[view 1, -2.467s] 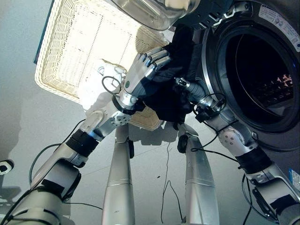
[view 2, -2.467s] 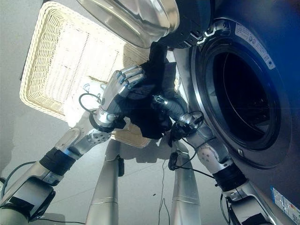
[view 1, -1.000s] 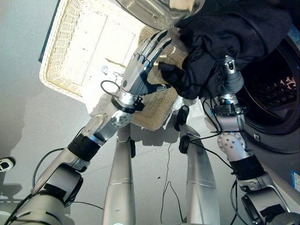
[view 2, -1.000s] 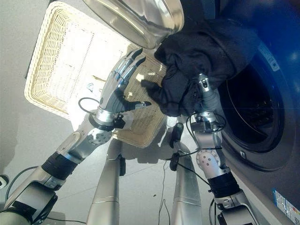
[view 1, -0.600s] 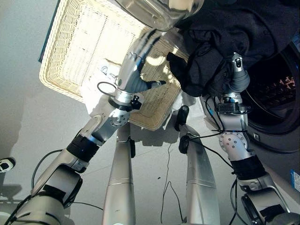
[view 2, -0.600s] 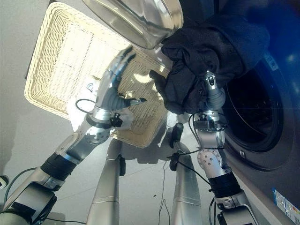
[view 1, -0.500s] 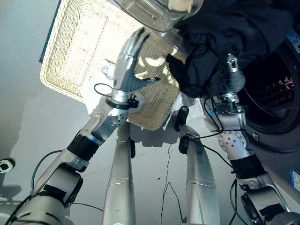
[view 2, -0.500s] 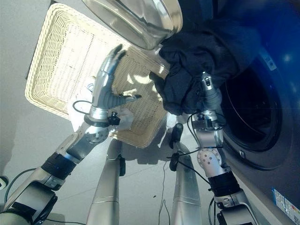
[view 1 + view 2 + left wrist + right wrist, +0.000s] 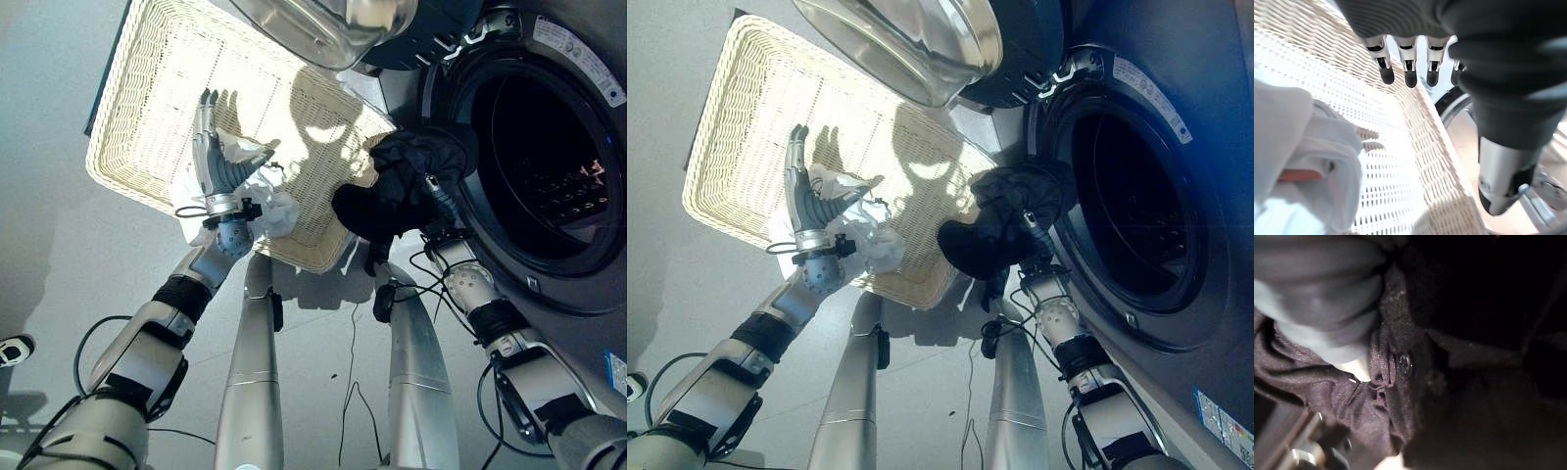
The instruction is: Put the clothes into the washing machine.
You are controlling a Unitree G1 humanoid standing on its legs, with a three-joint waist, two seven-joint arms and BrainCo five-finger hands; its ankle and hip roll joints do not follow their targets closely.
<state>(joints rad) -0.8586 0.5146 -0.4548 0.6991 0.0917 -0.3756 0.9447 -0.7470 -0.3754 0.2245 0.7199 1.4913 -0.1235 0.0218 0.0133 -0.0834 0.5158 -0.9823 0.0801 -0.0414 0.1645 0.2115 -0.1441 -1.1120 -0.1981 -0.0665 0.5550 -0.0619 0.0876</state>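
A black garment [image 9: 407, 168] is bunched over my right hand [image 9: 1317, 289], which is buried in it. The bundle hangs at the left rim of the washing machine's open drum [image 9: 534, 147], outside the opening. The right wrist view shows black cloth with a button [image 9: 1404, 363] pressed close against the hand. My left hand [image 9: 209, 157] is open, fingers straight, standing over a white garment [image 9: 271, 211] that lies at the near edge of the wicker basket [image 9: 176, 59]. In the left wrist view the fingertips [image 9: 1409, 78] hover above the weave, with the white garment [image 9: 1308, 161] beside them.
The machine's round glass door [image 9: 313, 24] stands swung open above the basket's far right corner. The basket rests on a grey floor [image 9: 59, 274] left of the machine. Only small glints of light show deep inside the drum [image 9: 583, 186].
My right arm has come down with the black garment, from high across the drum opening to its left rim. My left hand has swung left and down onto the white garment.
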